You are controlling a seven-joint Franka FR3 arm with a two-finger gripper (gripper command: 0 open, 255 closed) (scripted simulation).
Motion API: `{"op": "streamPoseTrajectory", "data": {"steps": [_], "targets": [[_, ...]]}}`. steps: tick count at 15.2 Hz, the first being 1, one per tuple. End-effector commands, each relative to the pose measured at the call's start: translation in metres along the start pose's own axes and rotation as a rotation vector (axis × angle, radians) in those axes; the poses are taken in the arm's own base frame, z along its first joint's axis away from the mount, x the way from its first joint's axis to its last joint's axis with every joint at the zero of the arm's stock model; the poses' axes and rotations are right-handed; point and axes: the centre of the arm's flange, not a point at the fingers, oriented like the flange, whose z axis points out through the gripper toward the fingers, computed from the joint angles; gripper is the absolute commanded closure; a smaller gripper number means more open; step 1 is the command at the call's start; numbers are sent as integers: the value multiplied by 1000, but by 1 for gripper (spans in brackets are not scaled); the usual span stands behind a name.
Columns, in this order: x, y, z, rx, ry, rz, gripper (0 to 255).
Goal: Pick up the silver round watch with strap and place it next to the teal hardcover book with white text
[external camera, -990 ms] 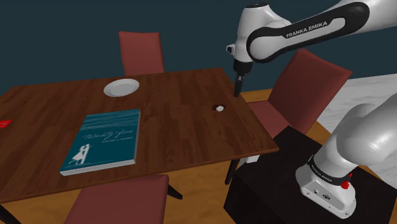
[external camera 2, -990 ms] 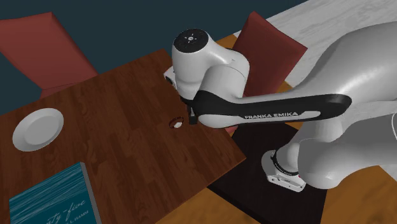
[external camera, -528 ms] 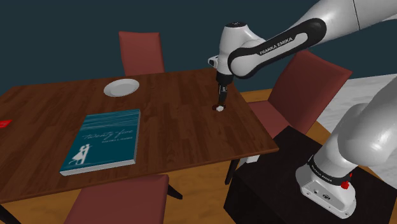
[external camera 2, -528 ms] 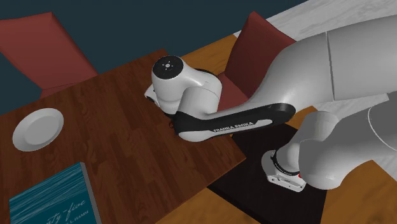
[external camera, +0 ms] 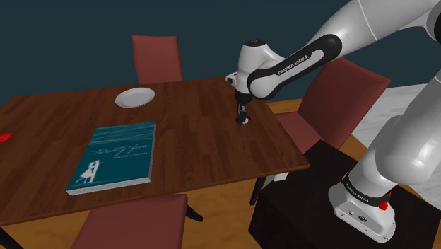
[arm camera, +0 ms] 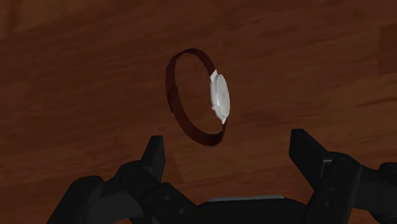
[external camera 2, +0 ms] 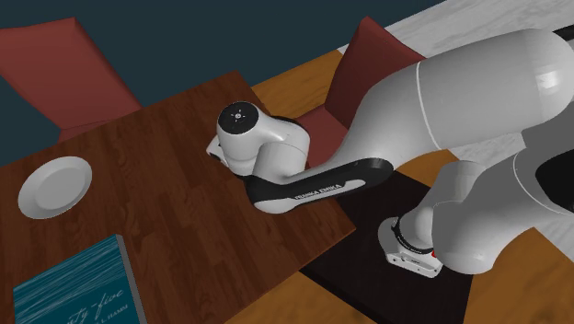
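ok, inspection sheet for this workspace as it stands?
Surface: brown wooden table.
Job's things: watch, silver face, dark looped strap, near the table's corner; teal book lying flat, well away from it.
Clutter: white plate; small red thing at the shoulder view's left edge.
Grippers: gripper open, low over the watch, not touching it.
Cables: nothing seen.
Surroundings: dark red chairs, dark wall, wooden floor.

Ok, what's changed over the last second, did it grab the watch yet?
The gripper swung toward the shoulder view's left and came down over the silver watch; its fingers stand open, not touching it. Nothing grabbed. The watch, teal book and white plate stayed put.
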Motion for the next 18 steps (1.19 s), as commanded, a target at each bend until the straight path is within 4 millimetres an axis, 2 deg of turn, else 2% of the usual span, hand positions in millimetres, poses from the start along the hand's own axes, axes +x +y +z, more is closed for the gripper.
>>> {"op": "streamPoseTrajectory", "data": {"steps": [1, 8, 9, 18], "targets": [[0, 0, 9, 0, 1, 0, 0], [0, 0, 9, 0, 0, 0, 0], [0, 0, 9, 0, 0, 0, 255], [0, 0, 9, 0, 0, 0, 255]]}}
